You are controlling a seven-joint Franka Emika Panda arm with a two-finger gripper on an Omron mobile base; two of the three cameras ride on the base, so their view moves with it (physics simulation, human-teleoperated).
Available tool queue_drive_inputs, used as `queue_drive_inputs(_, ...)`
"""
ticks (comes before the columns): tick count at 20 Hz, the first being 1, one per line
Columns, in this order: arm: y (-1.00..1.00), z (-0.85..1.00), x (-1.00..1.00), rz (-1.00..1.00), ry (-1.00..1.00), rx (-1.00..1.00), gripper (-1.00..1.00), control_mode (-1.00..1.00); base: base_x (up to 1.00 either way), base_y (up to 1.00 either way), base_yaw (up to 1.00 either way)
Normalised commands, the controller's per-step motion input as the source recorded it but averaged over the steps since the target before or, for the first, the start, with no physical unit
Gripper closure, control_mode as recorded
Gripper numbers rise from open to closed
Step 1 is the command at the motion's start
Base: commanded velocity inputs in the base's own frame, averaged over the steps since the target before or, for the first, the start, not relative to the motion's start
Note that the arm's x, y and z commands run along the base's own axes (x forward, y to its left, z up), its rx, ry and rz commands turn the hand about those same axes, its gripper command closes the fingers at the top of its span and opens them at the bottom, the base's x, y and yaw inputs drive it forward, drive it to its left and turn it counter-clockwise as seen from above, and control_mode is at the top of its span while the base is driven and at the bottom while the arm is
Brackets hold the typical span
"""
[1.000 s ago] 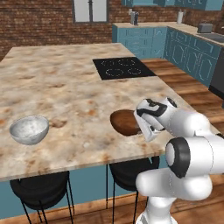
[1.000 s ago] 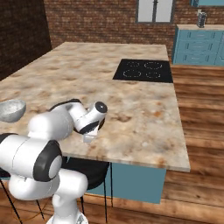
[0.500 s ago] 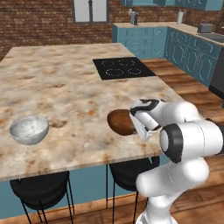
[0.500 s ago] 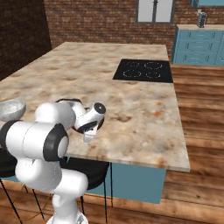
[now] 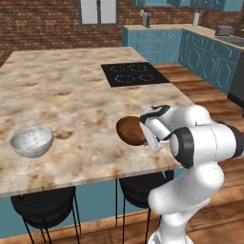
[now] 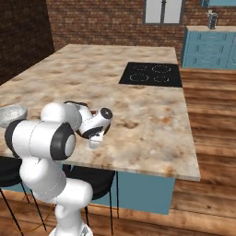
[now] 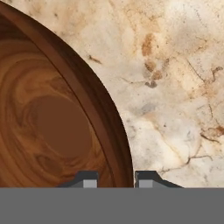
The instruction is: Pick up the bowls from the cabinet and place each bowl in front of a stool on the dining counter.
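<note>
The wood bowl (image 7: 48, 131), glossy, rigid and likely slick, best taken by its thin rim, sits on the counter (image 5: 71, 90) near its front edge above a stool (image 5: 143, 188), rim between the open gripper (image 7: 115, 178) tips, stone bowl (image 5: 31, 141) well apart.

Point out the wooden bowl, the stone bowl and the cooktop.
wooden bowl (image 5: 128, 130), left base view, on its inner wall.
stone bowl (image 5: 31, 141), left base view, inside the hollow.
cooktop (image 5: 134, 74), left base view, centre of the black plate.

Wooden bowl (image 5: 129, 131): right side hidden behind the claw (image 5: 151, 136). In hand view, bowl cut off by left edge. Stools (image 5: 45, 207): partly hidden beneath bench (image 5: 71, 90).
</note>
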Motion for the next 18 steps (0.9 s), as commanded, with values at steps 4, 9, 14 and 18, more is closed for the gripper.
queue_drive_inputs(4, 0.00, 0.14, -0.14, 0.00, 0.00, 0.00, -1.00, -1.00, 0.00, 0.00, 0.00)
queue_drive_inputs(9, 0.00, 0.70, -0.62, 0.00, -0.10, -0.02, -1.00, -1.00, 0.00, 0.00, 0.00)
queue_drive_inputs(14, 0.00, 0.94, -0.93, 0.00, -0.08, 0.00, -1.00, -1.00, 0.00, 0.00, 0.00)
queue_drive_inputs(18, 0.00, 1.00, -0.99, 0.00, -0.02, 0.00, -1.00, -1.00, 0.00, 0.00, 0.00)
